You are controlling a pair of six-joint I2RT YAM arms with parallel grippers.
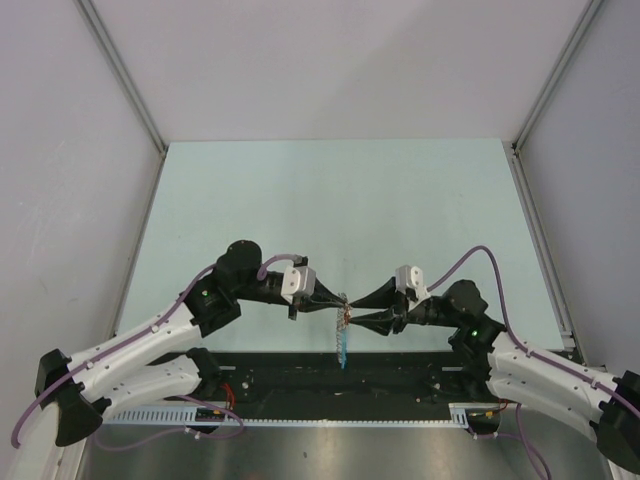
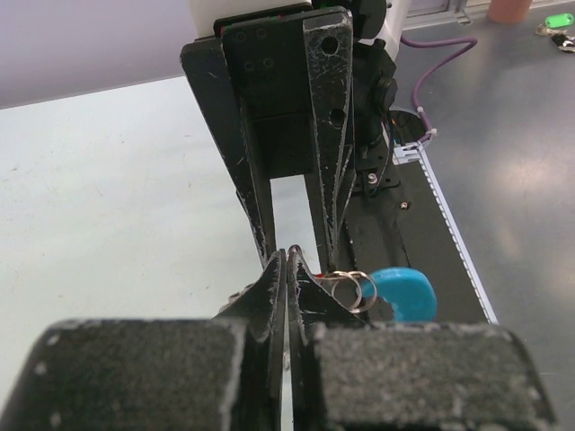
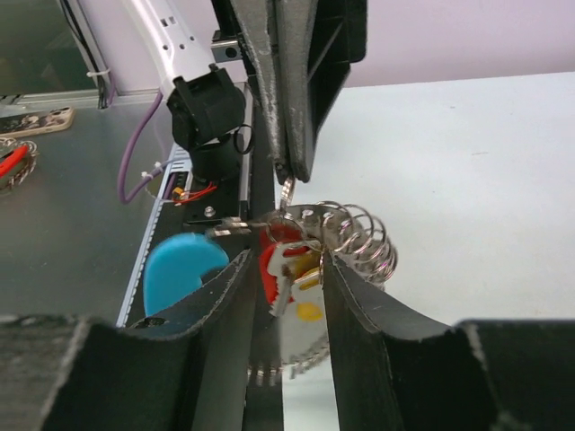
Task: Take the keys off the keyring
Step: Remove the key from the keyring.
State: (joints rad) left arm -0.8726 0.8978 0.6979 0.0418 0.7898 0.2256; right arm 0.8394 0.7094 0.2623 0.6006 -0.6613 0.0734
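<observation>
Silvery links of the keyring (image 1: 343, 322) hang between the two arms in the top view, near the front edge of the pale table (image 1: 330, 200), and the blue arc (image 1: 342, 352) dangles lowest. In the left wrist view, the left gripper (image 2: 286, 265) has its fingers pressed together, with small rings just beside them. In the right wrist view, this gripper pinches one ring, while the right gripper (image 3: 287, 269) has its fingers apart, with the red key (image 3: 277, 260) and a wire coil (image 3: 361, 238) between them.
</observation>
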